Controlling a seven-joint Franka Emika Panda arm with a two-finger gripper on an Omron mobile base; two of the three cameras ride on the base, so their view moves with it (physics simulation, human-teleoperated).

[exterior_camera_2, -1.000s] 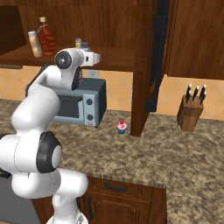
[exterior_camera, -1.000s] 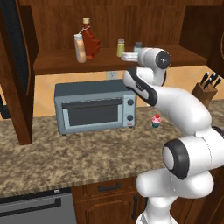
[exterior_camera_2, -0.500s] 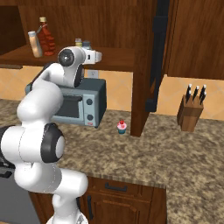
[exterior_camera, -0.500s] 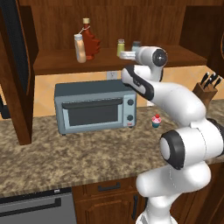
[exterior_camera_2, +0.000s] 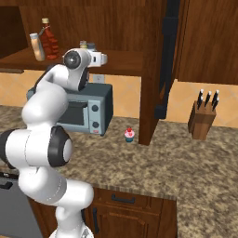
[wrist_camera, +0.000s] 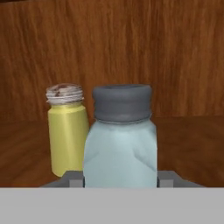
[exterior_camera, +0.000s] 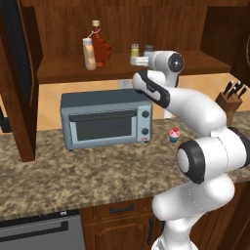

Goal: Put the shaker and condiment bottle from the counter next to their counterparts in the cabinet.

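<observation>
The claw [wrist_camera: 120, 178] pinches the upright shaker [wrist_camera: 120, 140], with the yellow-green shaker [wrist_camera: 67, 129] just beside at ten o'clock on the cabinet [wrist_camera: 192, 144] shelf

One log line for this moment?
end effector: shut on shaker | at: cabinet shelf, beside yellow-green shaker | condiment bottle: shelved by red bottle

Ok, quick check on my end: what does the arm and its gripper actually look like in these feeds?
The arm is glossy white, built of rounded, bulbous links with dark grey to black round caps and bands at the joints. No cables show. The gripper sits on a small white hand; its two fingers are short, blocky and grey.
</observation>
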